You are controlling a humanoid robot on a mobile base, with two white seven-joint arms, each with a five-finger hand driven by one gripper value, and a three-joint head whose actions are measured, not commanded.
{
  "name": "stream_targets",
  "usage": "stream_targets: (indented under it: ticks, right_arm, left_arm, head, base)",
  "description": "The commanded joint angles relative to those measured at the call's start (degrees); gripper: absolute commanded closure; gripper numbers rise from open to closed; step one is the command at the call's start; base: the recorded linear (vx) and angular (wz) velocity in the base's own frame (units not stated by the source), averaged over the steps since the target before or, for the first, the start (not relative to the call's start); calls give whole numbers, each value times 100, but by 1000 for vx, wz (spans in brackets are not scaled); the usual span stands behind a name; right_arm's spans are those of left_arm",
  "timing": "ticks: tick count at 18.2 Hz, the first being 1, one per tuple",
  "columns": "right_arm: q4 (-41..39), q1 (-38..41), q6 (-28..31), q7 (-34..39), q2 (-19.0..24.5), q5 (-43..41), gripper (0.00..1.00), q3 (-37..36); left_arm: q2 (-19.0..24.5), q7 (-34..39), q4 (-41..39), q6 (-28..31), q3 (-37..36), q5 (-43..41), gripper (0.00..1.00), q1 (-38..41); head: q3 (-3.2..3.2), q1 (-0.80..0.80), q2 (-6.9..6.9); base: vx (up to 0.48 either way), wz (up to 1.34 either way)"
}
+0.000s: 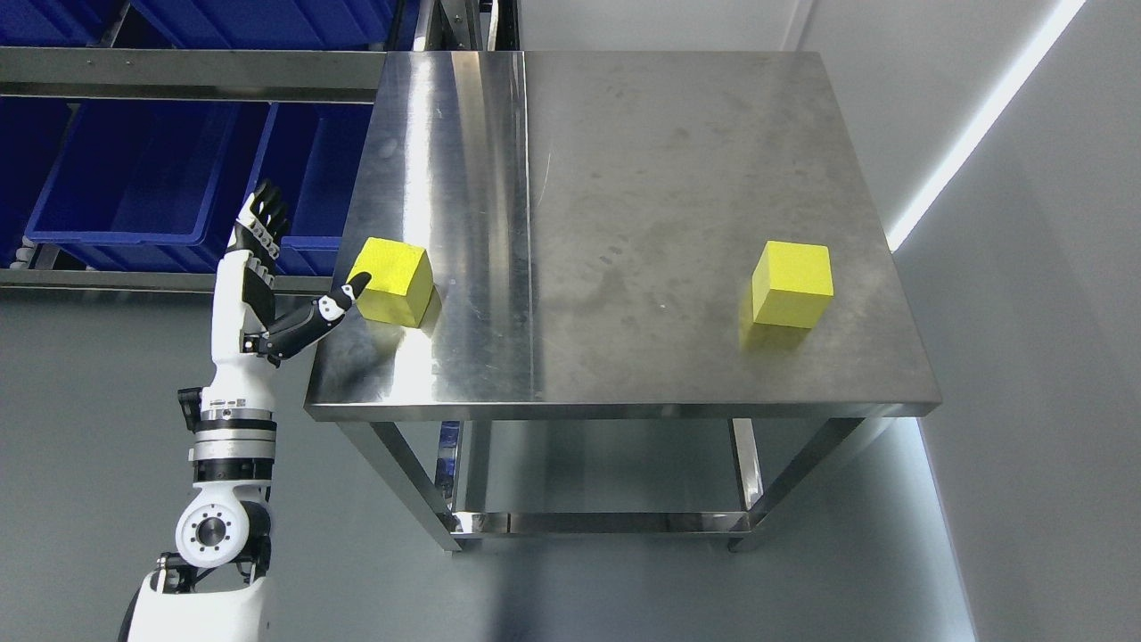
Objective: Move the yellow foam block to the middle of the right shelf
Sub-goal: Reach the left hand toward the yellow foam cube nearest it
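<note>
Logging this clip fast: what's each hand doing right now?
Left hand: open, holding nothing, thumb tip at the near-left yellow block.
Right hand: not in view.

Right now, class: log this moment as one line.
left hand: open, thumb at left block | right block: untouched | table: both blocks on top | right hand: unseen

Two blocks [393, 282] [792, 283] on table [677, 160]; bins [134, 169] left.
</note>
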Motion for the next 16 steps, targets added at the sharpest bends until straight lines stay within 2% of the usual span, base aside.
stream_targets:
  ticks: [1, 4, 7, 13, 16]
  right_arm:
    - [-100, -18, -8, 4, -100, 0, 0, 0]
    - [-100, -18, -8, 4, -100, 0, 0, 0]
    - [-100, -9, -8, 4, -100, -9, 0, 0]
    - [-100, -9, -8, 4, -100, -9, 0, 0]
    - [-100, -17, -8, 4, -100, -9, 0, 0]
  left_arm:
    - [-48, -7, 4, 54, -17, 0, 0, -53]
    - [-84, -50, -13, 72, -17, 324, 0, -167]
    - [13, -550, -118, 116, -9, 711, 1, -150]
    - [610, -886, -66, 195, 36, 967, 1, -36]
    - [611, -903, 13, 703, 9, 958, 1, -79]
  head:
    - [0, 0, 0]
    - [0, 0, 0]
    - [0, 0, 0]
    - [0, 0, 0]
    - [0, 0, 0]
  base:
    - [0, 0]
    - [0, 0]
    - [0, -8]
    - [-4, -7]
    - [-5, 10]
